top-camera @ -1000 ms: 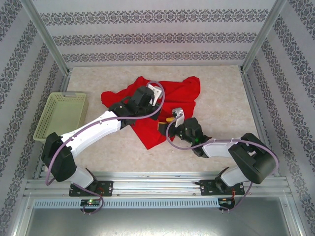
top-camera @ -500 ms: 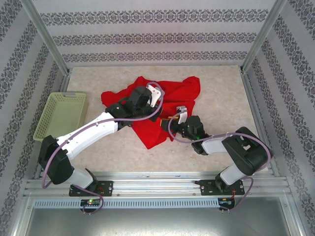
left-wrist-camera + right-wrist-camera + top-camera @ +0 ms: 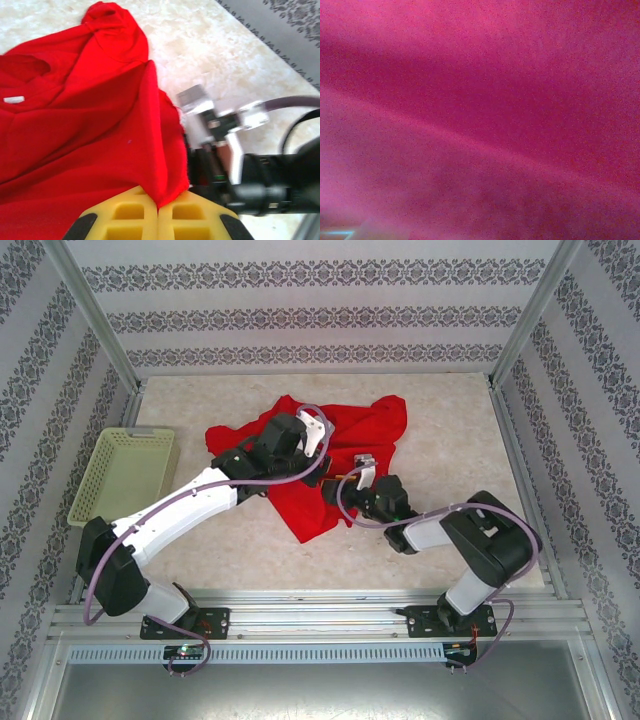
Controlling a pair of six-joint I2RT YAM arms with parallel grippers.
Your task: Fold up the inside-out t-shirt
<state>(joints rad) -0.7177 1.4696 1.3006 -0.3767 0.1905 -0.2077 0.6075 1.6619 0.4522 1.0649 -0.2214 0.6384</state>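
Red and rumpled, the inside-out t-shirt (image 3: pixel 355 425) lies bunched at mid-desk (image 3: pixel 450 440), its white neck label (image 3: pixel 13 99) showing. The left fingers (image 3: pixel 127 217), yellow-padded, are clamped shut on a raised fold along the shirt's near edge. Over the past second the right arm (image 3: pixel 440 530) has barely moved, staying just beside that fold. The right fingers are hidden behind cloth, so open or gripping cannot be told. A second hold looks close, and no fold is made yet. A pale green basket (image 3: pixel 140 432) stands well apart at left.
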